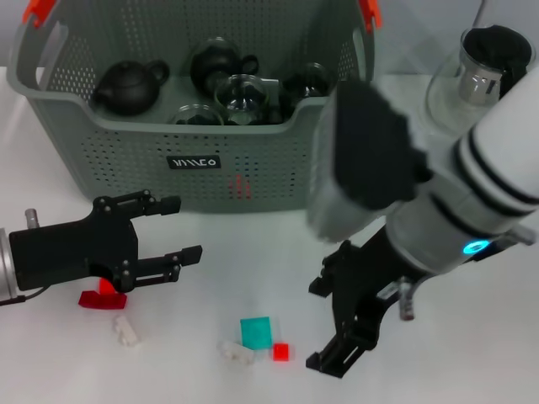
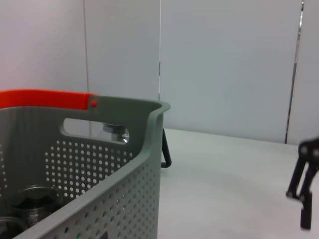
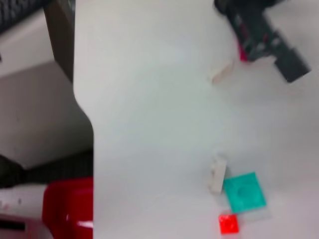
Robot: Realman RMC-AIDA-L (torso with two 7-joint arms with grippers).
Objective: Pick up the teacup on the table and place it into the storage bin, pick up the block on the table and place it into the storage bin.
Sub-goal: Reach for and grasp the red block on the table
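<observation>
Head view: right claw (image 1: 345, 324), jaws spread and empty, hangs just right of teal block (image 1: 256, 331); left claw (image 1: 173, 229) open, empty, farther off.

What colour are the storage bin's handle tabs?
Orange-red handle tabs on the grey storage bin, clearest in the left wrist view.

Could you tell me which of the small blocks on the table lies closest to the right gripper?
The small red square block, just beside the teal block. It lies nearest the right gripper; the white blocks and the red piece under the left gripper lie farther away.
</observation>
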